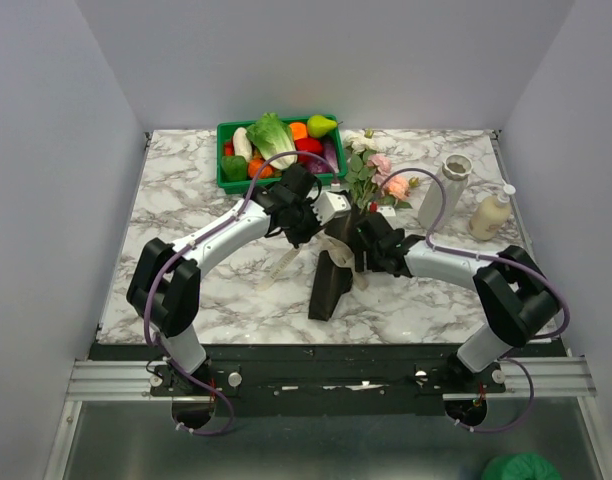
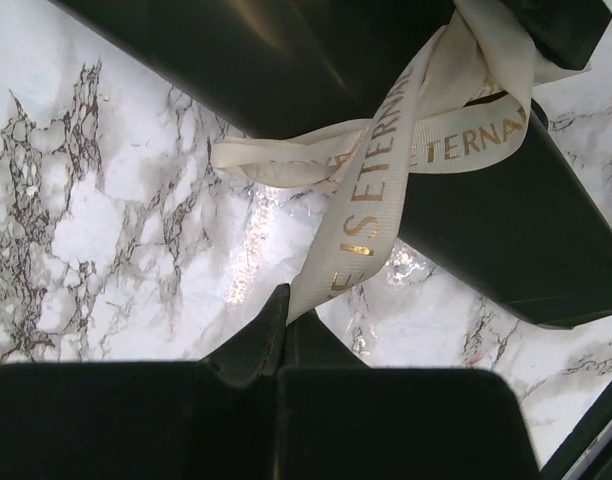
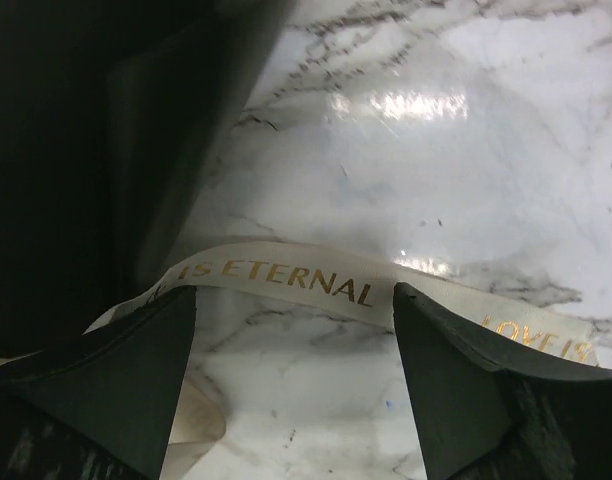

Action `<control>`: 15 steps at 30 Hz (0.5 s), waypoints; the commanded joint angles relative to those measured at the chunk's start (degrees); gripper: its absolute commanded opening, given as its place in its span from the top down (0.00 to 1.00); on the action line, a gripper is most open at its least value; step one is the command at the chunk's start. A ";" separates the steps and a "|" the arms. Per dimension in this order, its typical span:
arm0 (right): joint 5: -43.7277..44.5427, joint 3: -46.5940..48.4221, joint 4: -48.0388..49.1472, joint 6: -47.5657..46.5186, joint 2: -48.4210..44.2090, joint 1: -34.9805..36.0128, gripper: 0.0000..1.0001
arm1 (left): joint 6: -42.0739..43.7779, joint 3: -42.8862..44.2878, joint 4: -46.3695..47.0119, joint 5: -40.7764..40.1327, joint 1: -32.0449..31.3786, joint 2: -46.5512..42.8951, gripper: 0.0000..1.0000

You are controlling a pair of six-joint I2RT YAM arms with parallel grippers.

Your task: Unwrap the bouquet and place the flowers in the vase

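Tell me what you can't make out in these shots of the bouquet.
Top view: lower stems of the flowers, covered by dark paper.
Top view: vase interior, too small.
Right wrist: whether ribbon touches the open right gripper; depth unclear.
Left wrist: flowers, beyond the frame.

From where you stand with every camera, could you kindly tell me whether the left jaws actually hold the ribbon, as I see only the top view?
Observer: Yes. In the left wrist view the left jaws are shut on one tail of the ribbon.
Operator: Is the knot undone?
Observer: No, it looks tied around the dark paper wrap.
Operator: And the right jaws?
Observer: Open. Another ribbon tail lies across the gap between them, unpinched, on the table.
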 commanded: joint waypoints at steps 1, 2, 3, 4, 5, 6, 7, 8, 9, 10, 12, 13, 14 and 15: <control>4.01 2.90 2.37 -4.61 3.30 1.24 0.14 | -0.68 1.30 -1.62 -0.35 0.59 0.81 1.00; 4.19 2.98 3.07 -4.78 3.57 1.24 0.14 | -0.59 1.13 -1.53 -0.70 0.59 0.81 1.00; 4.28 3.07 3.34 -4.87 4.35 1.24 0.14 | -0.67 1.04 -1.44 -0.96 0.59 0.99 1.00; 4.63 3.16 3.43 -4.79 4.80 1.24 0.16 | -0.68 0.95 -1.35 -1.05 0.59 0.90 1.00; 4.63 3.16 3.69 -4.79 5.15 1.24 0.22 | -0.68 0.86 -1.35 -1.23 0.59 0.90 1.00; 4.72 2.99 3.69 -4.18 5.50 1.24 0.28 | -0.59 0.78 -1.27 -1.49 0.59 0.90 1.00; 4.81 2.72 3.69 -3.56 5.59 1.24 0.33 | -0.50 0.86 -1.35 -1.49 0.59 0.90 1.00; 4.72 2.37 3.69 -2.77 5.50 1.24 0.45 | -0.59 0.78 -1.35 -1.58 0.59 0.90 1.00; 4.81 1.50 3.78 -1.37 5.33 1.24 0.51 | -0.59 0.77 -1.35 -1.75 0.59 0.90 1.00; 4.63 1.05 3.69 -0.66 5.15 1.24 0.55 | -0.59 0.77 -1.35 -1.84 0.59 0.73 1.00; 4.10 0.26 3.95 0.74 4.19 1.24 0.65 | -0.67 0.69 -1.44 -2.02 0.67 0.46 1.00; 4.02 -0.35 3.95 1.10 3.84 1.24 0.68 | -0.68 0.60 -1.53 -2.02 0.67 0.20 1.00; 4.19 -0.70 4.04 1.45 2.79 1.24 0.77 | -0.59 0.42 -1.70 -2.10 0.67 0.11 1.00; 4.28 -1.14 3.95 1.80 2.08 1.24 0.81 | -0.67 0.34 -1.79 -2.11 0.76 -0.24 1.00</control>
